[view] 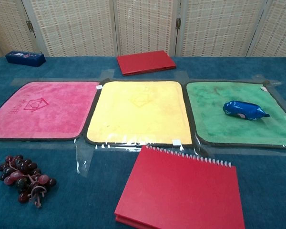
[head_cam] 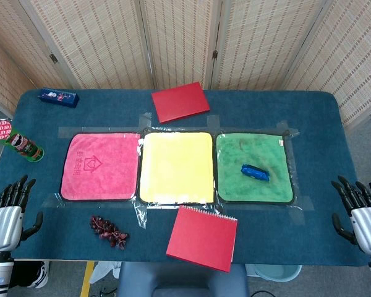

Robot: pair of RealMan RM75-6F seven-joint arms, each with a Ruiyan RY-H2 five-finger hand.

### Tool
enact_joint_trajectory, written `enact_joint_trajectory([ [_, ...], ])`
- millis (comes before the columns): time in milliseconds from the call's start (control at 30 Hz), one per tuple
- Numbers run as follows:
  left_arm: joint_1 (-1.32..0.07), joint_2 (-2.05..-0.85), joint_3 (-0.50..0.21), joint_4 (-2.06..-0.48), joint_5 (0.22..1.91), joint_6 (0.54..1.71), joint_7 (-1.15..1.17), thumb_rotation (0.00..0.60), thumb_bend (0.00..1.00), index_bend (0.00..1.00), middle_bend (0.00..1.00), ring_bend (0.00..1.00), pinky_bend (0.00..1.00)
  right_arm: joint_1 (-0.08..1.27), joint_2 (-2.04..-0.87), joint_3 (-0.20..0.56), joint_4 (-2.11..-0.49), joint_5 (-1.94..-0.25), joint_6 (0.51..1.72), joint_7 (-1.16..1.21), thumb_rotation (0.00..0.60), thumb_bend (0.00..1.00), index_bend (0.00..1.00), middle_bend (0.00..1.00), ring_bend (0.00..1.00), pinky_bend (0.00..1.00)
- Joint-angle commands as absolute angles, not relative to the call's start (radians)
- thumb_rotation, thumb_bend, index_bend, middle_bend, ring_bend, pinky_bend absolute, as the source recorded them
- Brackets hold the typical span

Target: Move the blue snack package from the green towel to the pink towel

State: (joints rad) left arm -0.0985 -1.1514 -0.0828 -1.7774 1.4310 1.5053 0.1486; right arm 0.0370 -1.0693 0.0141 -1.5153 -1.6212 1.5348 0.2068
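Observation:
The blue snack package (head_cam: 255,172) (view: 244,110) lies on the green towel (head_cam: 235,179) (view: 214,105), right of its middle. The pink towel (head_cam: 100,167) (view: 43,109) lies flat at the left with nothing on it. A yellow towel (head_cam: 176,167) (view: 138,112) separates the two. My left hand (head_cam: 6,213) hovers above the table's near left corner, fingers spread, holding nothing. At the near right edge my right hand (head_cam: 358,210) is likewise open and empty. Neither hand shows in the chest view.
A red spiral notebook (head_cam: 203,237) (view: 181,191) lies at the front centre; a second red book (head_cam: 180,101) (view: 145,62) sits at the back. Dark grapes (head_cam: 108,230) (view: 24,179) lie front left. A blue box (head_cam: 58,96) (view: 25,58) and a green can (head_cam: 21,143) stand far left.

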Motion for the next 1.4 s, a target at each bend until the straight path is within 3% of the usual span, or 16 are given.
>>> enact_joint_trajectory([
  [33, -0.100, -1.156, -0.085, -1.772, 1.431, 1.505, 0.149, 0.600, 0.50, 0.07, 0.00, 0.00, 0.00, 0.038, -1.070, 0.014, -1.514, -1.620, 1.533, 0.208, 0.600, 0.58, 0.04, 0.05, 0.10, 0.00],
  [600, -0.102, -1.150, -0.079, -1.792, 1.430, 1.496, 0.168, 0.600, 0.50, 0.07, 0.00, 0.00, 0.00, 0.085, -1.080, 0.029, -1.488, -1.608, 1.480, 0.207, 0.600, 0.59, 0.04, 0.05, 0.10, 0.00],
  [1033, -0.086, -1.138, -0.070, -1.805, 1.439, 1.515, 0.163, 0.600, 0.50, 0.07, 0.00, 0.00, 0.00, 0.285, -1.117, 0.098, -1.436, -1.546, 1.222, 0.151, 0.600, 0.59, 0.02, 0.03, 0.06, 0.00],
  [1133, -0.082, -1.136, -0.069, -1.806, 1.439, 1.519, 0.159, 0.600, 0.50, 0.07, 0.00, 0.00, 0.00, 0.335, -1.147, 0.117, -1.399, -1.515, 1.154, 0.148, 0.600, 0.54, 0.01, 0.01, 0.05, 0.00],
  [1300, -0.077, -1.134, -0.066, -1.807, 1.442, 1.524, 0.158, 0.600, 0.50, 0.07, 0.00, 0.00, 0.00, 0.407, -1.212, 0.139, -1.317, -1.467, 1.057, 0.143, 0.600, 0.32, 0.00, 0.00, 0.03, 0.00],
  [1400, -0.075, -1.132, -0.066, -1.809, 1.443, 1.528, 0.155, 0.600, 0.50, 0.07, 0.00, 0.00, 0.00, 0.446, -1.262, 0.145, -1.251, -1.445, 1.005, 0.136, 0.600, 0.24, 0.00, 0.00, 0.00, 0.00],
])
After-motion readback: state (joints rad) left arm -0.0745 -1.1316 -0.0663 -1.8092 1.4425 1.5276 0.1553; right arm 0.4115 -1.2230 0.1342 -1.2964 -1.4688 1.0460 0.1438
